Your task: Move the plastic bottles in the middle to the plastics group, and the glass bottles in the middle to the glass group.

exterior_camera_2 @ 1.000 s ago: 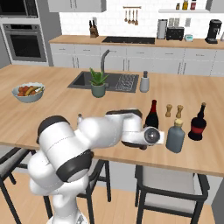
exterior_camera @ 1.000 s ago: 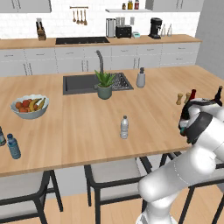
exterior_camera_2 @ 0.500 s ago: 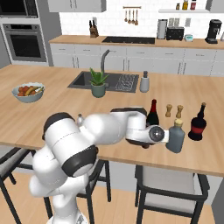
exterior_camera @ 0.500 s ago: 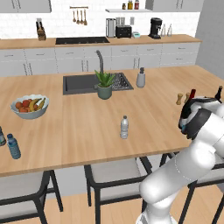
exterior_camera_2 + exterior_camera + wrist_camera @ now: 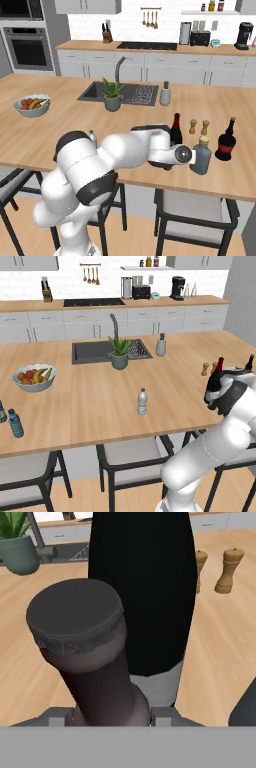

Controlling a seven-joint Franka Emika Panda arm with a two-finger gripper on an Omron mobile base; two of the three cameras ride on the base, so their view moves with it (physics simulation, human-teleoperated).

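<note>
**Item: brown bottle** [image 5: 80,624], slim, dark cap, glass.
- Location: in the gripper [image 5: 112,712], at the near right end of the island counter [image 5: 60,145], just in front of the wine bottle [image 5: 142,587]. Whether its base touches the counter cannot be told.
- Handling: judged rigid, smooth, slippery and breakable, moderately heavy for its size. Best held at the neck below the cap or high on the shoulder. Set it down upright and gently, as it would tip easily.
- Gripper: clenched on the bottle's neck, one finger on each side.
- Arm: folded low and reaching right along the near edge, hand level, close beside the grey bottle [image 5: 201,156].

**Neighbours:** two mills [image 5: 232,569] behind on the right, red-label bottle [image 5: 226,141] further right.

**Outstanding:** clear bottle [image 5: 142,401] mid-counter. It is light and thin-walled, so grip its body softly. The blue bottle [image 5: 15,423] and green bottle [image 5: 1,412] stand far left.
</note>
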